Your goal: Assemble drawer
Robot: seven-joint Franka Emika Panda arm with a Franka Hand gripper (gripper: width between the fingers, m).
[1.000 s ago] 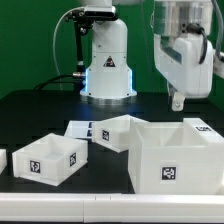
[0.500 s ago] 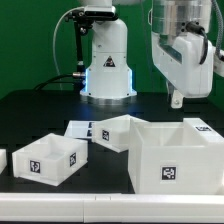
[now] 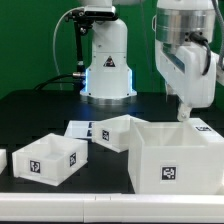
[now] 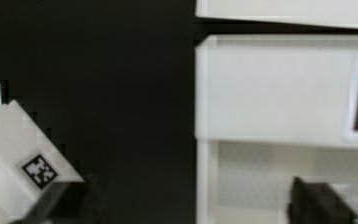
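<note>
On the black bench the big white box stands just below the hand, whose fingers are wide apart and hold nothing, so I judge it should descend straight, keeping one side wall of the box centred between both fingers.

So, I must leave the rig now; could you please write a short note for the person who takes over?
Gripper: open and holding nothing, with the fingers spread. It hangs over the far side of the big box and does not seem to touch it.
The big box is in front, on the exterior view's right.
The middle box is behind it, further left.
The left box is in front on the exterior view's left, standing alone.
Done: nothing looks joined yet.
To do: probably fit the two smaller boxes into the big box.
</note>
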